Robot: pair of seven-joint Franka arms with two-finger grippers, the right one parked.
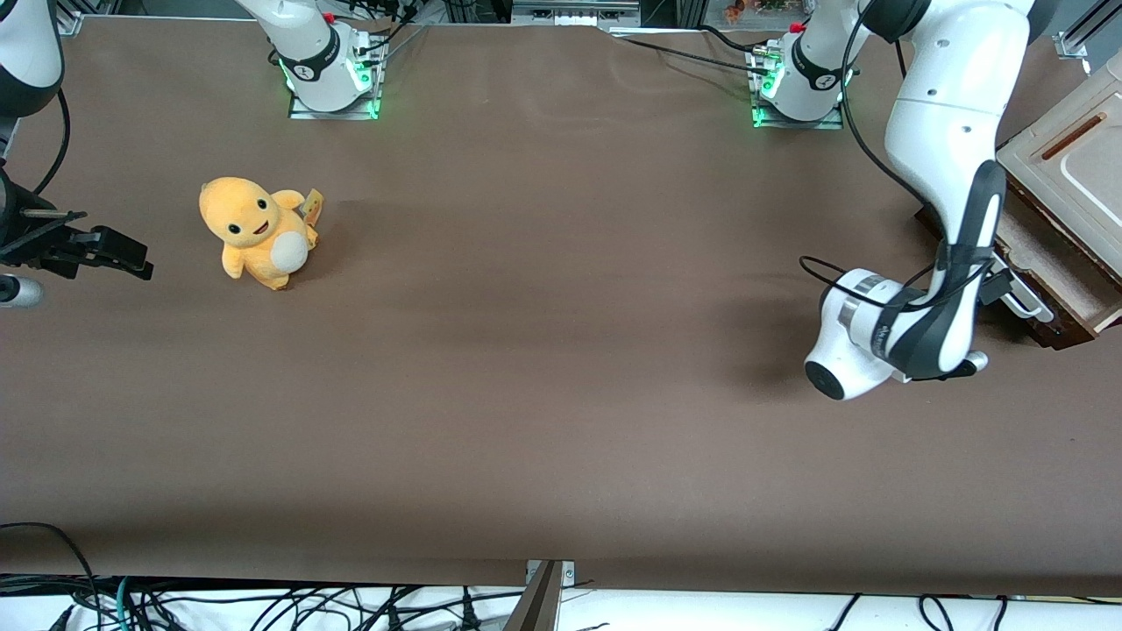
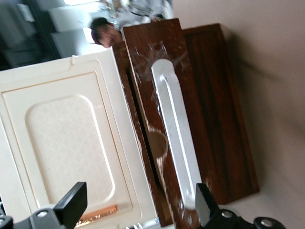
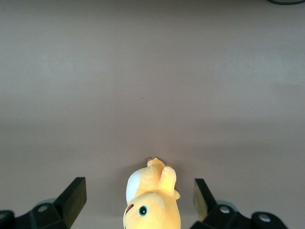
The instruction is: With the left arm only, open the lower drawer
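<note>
The lower drawer [image 1: 1043, 254] stands at the working arm's end of the table. It sticks out from under the pale beige cabinet top [image 1: 1082, 166], and its dark brown front [image 2: 147, 95] carries a silver bar handle [image 2: 176, 133]. My left arm [image 1: 929, 324] bends down in front of it, with its wrist close to the handle [image 1: 1027, 304]. The left gripper [image 2: 140, 210] is open and hovers just in front of the drawer front. One finger [image 2: 206, 206] is beside the handle's end, the other finger [image 2: 74, 202] is over the cabinet top [image 2: 62, 138]. Nothing is held.
A second dark wood panel [image 2: 219, 109] lies beside the drawer front. A yellow plush toy [image 1: 259, 232] sits toward the parked arm's end of the table, also seen in the right wrist view [image 3: 152, 200]. Both arm bases [image 1: 793, 83] stand farthest from the front camera.
</note>
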